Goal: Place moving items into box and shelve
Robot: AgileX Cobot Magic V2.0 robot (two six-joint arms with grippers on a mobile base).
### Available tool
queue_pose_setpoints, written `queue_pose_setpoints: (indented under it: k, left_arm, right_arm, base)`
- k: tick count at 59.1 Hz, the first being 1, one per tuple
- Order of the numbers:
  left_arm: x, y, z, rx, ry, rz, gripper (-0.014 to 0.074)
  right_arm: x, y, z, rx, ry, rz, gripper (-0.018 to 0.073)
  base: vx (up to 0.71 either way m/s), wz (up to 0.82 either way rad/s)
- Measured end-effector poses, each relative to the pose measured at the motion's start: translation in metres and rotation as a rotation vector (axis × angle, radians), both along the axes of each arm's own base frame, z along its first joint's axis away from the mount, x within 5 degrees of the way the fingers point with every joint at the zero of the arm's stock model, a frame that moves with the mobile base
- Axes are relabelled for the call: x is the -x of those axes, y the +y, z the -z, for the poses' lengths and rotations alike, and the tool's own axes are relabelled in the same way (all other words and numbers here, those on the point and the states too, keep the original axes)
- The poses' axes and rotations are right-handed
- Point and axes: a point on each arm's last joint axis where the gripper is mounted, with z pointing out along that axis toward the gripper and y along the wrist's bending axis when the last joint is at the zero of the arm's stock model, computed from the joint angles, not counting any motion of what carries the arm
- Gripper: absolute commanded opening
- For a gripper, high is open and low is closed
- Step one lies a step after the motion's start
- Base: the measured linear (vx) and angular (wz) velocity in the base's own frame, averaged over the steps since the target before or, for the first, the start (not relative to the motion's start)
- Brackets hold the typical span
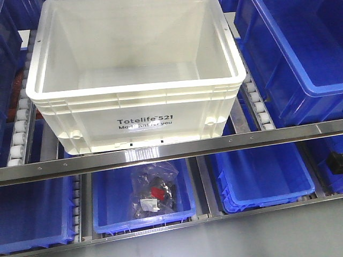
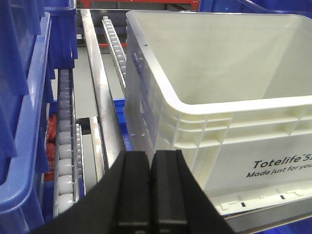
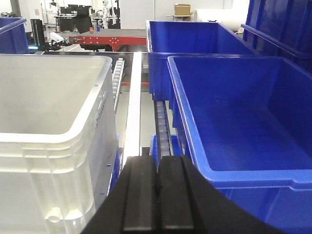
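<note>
On the upper roller shelf (image 1: 21,134), white box (image 1: 136,80) seated, interior bare, print facing front. Flanked right by blue bin (image 1: 300,59). Below the metal rail (image 1: 177,150), lower blue bin (image 1: 115,206) holding bagged parts (image 1: 154,193). Left hand (image 2: 150,195) pressed closed, gripping nothing, beside box's left corner. Right hand (image 3: 157,204) likewise closed, unladen.

— What's in that clear bag (image 1: 154,191) in the lower blue bin (image 1: 110,206)?
— Dark bits and something red; too small to name. The steel rail (image 1: 177,150) covers the bin's far end.
— And the print on the white crate (image 1: 134,80)?
— Glare blurs the second line in front; the left wrist view cuts "Totelife 5" short.
— That red thing (image 2: 48,146) left of the rollers (image 2: 64,146)?
— Mostly hidden behind a blue bin.
</note>
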Motion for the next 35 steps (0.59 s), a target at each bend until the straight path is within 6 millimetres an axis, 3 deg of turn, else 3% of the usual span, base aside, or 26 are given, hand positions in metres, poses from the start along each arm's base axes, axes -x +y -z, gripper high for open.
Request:
queue_pose_setpoints:
  k: [35]
  left_arm:
    - [0.0001, 0.0005, 0.0008, -0.003, 0.009, -0.006, -0.0022]
  right_arm:
    - [0.0000, 0.0001, 0.0003, -0.003, 0.004, -0.001, -0.0015]
  base:
    - [0.00, 0.00]
